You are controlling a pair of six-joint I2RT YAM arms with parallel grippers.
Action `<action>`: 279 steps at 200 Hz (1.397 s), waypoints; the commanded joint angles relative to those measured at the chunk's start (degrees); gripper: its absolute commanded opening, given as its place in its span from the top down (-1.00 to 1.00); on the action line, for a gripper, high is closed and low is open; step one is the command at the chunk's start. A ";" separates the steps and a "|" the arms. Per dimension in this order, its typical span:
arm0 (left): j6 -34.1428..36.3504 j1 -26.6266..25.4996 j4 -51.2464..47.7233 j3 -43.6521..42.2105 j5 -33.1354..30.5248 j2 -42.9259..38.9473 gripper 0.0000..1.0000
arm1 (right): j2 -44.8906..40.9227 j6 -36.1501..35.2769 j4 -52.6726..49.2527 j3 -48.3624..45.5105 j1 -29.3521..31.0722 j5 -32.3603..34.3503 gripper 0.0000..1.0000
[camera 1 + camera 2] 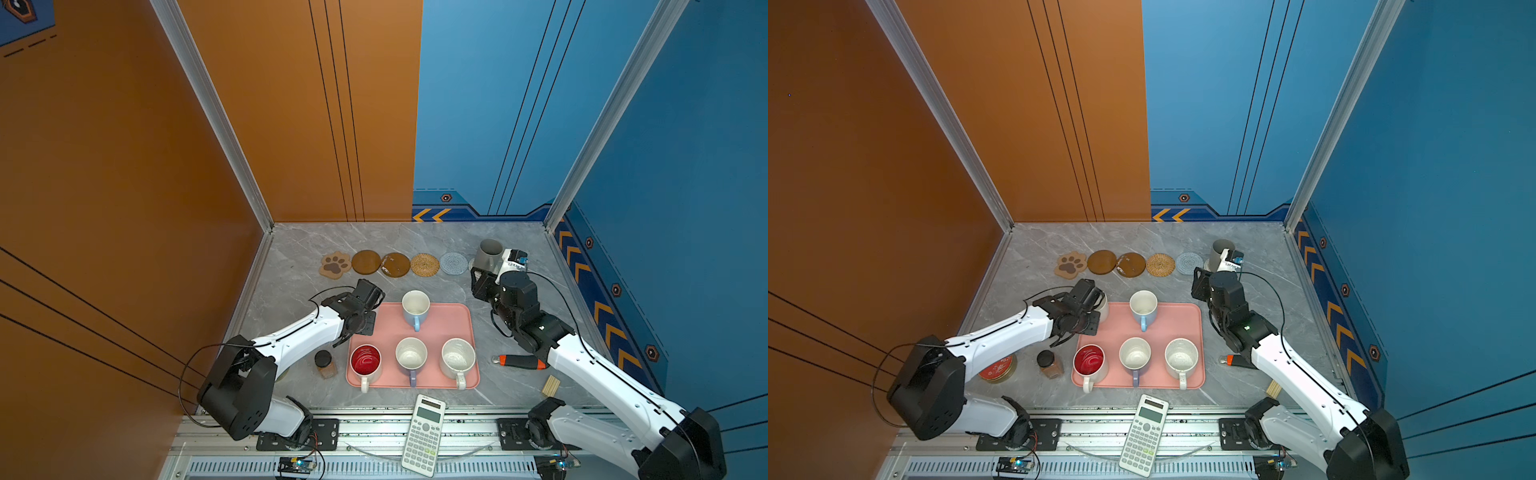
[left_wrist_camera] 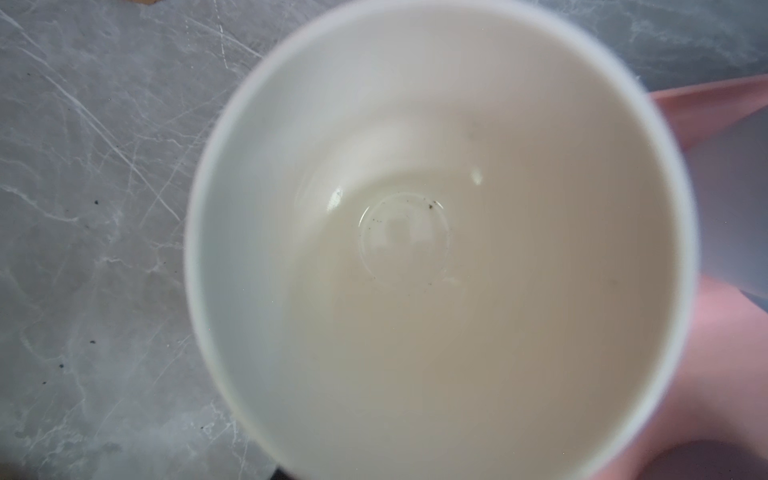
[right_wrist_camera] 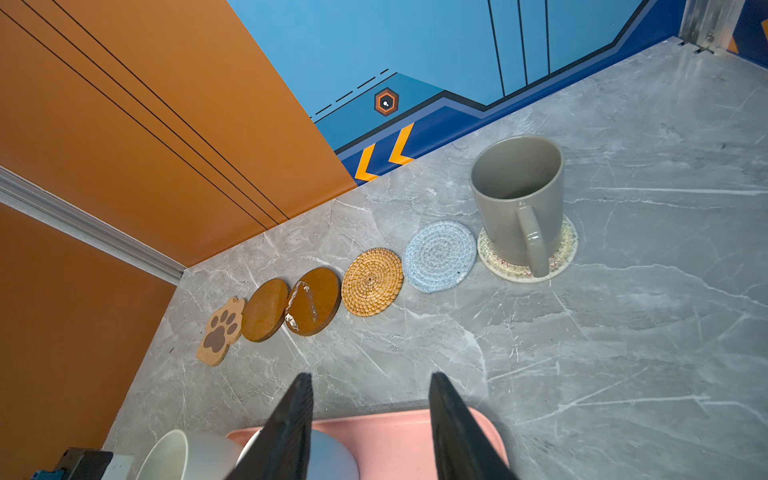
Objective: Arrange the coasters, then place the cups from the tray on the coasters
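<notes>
— Which step?
— Cups. My left gripper (image 1: 1096,305) is at the white mug (image 2: 436,249) by the tray's (image 1: 449,328) corner, grip hidden; my right gripper (image 3: 370,386) gapes empty.
— Next?
— Firm hold, lift to the paw coaster (image 1: 335,264).

Pink tray (image 1: 441,329), grey mug (image 3: 500,226)

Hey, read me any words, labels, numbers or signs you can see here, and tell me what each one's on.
No word or number here can be read.
calculator: key and brand lettering, too small to read.
red tin: pale lid markings, blurred.
Wall base: yellow chevron signs and a hexagon emblem, no text.
paw-shaped coaster: a brown paw print, no text.
</notes>
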 commanded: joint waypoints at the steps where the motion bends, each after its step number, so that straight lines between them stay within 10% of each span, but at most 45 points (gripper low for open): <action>1: 0.83 0.54 0.16 1.62 0.88 0.60 0.46 | 0.24 0.93 1.26 -0.53 -0.38 -0.64 0.12; 93: 0.74 0.59 0.14 1.78 1.24 0.82 1.00 | 0.44 0.96 1.24 -0.53 -0.63 -0.81 0.12; 279: 1.89 0.59 1.55 3.91 4.84 -1.86 1.00 | 2.11 1.09 2.12 -0.35 -1.17 -2.16 0.13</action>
